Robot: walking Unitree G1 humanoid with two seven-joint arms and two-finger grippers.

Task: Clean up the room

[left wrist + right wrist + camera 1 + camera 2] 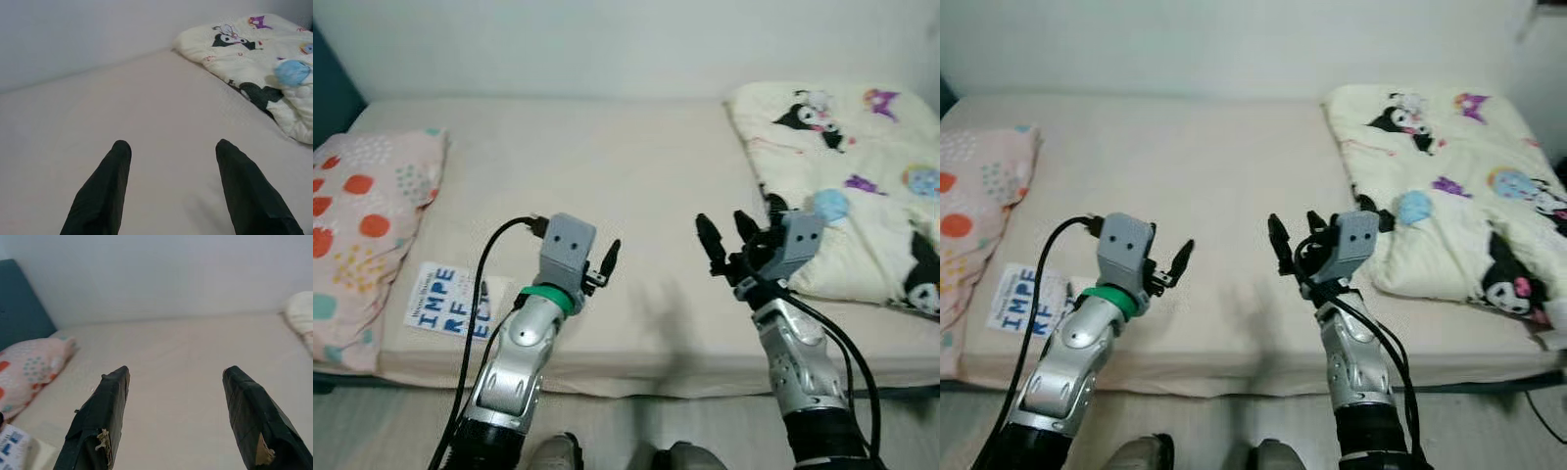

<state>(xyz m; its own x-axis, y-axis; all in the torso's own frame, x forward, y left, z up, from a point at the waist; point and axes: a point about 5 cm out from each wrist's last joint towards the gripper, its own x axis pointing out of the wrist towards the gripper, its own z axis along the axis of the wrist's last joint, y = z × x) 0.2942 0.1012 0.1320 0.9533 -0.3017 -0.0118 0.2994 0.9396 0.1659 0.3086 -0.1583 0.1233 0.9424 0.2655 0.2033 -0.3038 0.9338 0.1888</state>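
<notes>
Nearest, left pincer (604,262) and right pincer (725,240) both raised over the bed's (636,186) front edge, fingers spread, gripping nothing. Beside the left arm, a printed leaflet (445,300). Beyond: spotted pillow (362,225) at left, cartoon-print blanket (847,176) bunched at right.

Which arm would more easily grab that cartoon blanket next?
Probably the right. The right gripper hovers open just beside the folded blanket, while the left gripper hangs over bare mattress, nearer the pillow.
</notes>
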